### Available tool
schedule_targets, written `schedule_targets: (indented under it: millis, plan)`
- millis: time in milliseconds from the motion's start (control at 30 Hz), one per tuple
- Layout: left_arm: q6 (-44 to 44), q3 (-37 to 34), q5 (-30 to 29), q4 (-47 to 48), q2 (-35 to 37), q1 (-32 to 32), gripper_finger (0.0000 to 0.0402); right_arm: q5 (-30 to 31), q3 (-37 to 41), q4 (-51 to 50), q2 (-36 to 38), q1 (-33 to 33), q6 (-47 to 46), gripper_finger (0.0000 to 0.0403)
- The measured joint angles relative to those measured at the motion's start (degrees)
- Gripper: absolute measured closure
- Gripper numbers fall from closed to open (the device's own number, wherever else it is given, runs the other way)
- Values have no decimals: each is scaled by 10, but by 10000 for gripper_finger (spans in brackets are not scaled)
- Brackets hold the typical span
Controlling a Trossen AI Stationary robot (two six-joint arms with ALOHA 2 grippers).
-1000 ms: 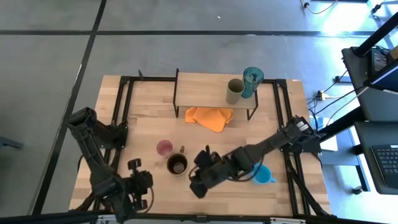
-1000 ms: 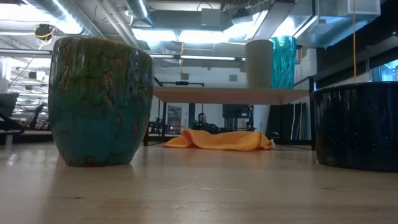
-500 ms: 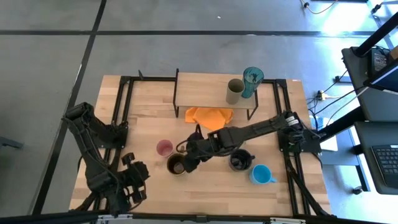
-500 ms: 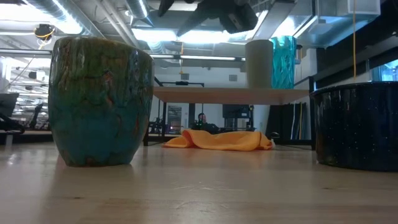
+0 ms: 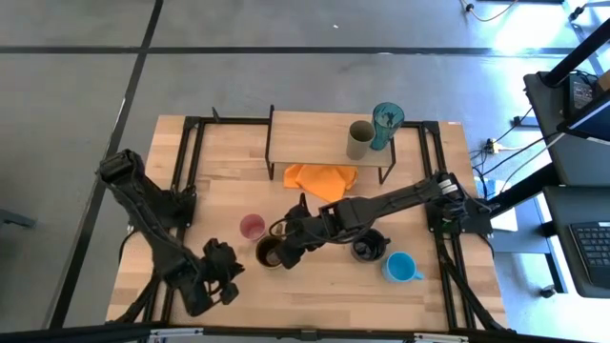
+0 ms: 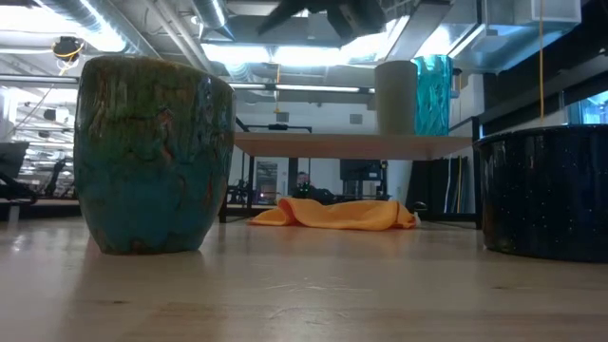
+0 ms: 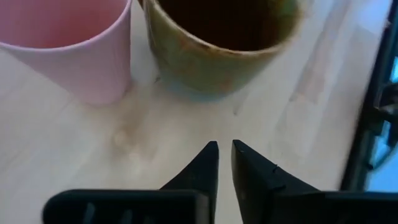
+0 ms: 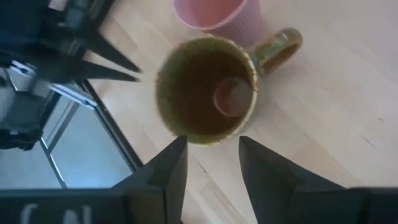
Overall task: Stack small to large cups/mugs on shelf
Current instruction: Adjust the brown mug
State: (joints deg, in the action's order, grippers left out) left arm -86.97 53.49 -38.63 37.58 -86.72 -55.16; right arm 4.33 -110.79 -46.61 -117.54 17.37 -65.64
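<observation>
The mustard-brown mug [image 5: 271, 252] stands upright on the table with the pink cup [image 5: 252, 227] just beyond it. My right gripper [image 8: 211, 163] hangs open above the mug's rim [image 8: 186, 134] and touches nothing. My left gripper [image 7: 224, 152] points down at the bare table beside both cups, with only a narrow gap between its fingertips and nothing in it. The black mug [image 5: 370, 248] and the light blue mug [image 5: 401, 267] stand to the right. The olive-grey cup [image 5: 359, 140] and the teal tumbler [image 5: 386, 124] stand on the shelf [image 5: 305, 133].
An orange cloth [image 5: 322, 179] lies on the table by the shelf's near edge. Black frame rails [image 5: 186, 171] run along both sides of the table. The shelf's left half is bare board. My right arm [image 5: 400, 202] reaches across above the black mug.
My right gripper has swung from near the table's front edge toward the far left until it hung over the mustard-brown mug, then held still. My left gripper has sunk toward the table, rolled, and edged toward the two cups. No cup has moved.
</observation>
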Motion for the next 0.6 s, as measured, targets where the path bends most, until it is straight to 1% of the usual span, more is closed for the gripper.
schedule_targets:
  millis: [100, 200, 333, 467, 600]
  plan:
    - [10, -41, -11, -64, 0, 21, 385, 10, -16, -1, 0, 1, 6, 257]
    - [47, -68, -9, -124, 0, 46, 398, 18, -29, 1, 1, 1, 15, 257]
    - [105, -88, 1, -188, 0, 81, 397, 21, -44, -8, 1, 1, 16, 257]
    - [176, -92, 19, -249, 0, 110, 394, 21, -46, -23, 2, 2, 15, 257]
    - [228, -92, 26, -276, 0, 136, 394, 18, -46, -49, 2, 5, 13, 257]
